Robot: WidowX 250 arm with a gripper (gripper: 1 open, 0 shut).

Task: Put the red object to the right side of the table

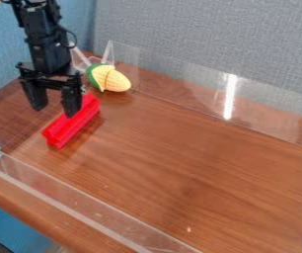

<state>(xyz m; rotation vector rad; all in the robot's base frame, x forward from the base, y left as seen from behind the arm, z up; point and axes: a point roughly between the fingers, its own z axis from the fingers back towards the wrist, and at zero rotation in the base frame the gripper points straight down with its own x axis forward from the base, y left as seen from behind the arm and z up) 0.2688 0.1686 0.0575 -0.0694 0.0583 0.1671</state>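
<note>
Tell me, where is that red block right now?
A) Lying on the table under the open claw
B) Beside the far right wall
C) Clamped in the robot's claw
A: the red block lies flat on the table, with the gripper open just above its far end.

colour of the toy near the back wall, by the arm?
Yellow with green, a corn toy; only the camera view shows it.

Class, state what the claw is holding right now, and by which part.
Nothing: the claw is open above the red object, which lies on the table.
</note>
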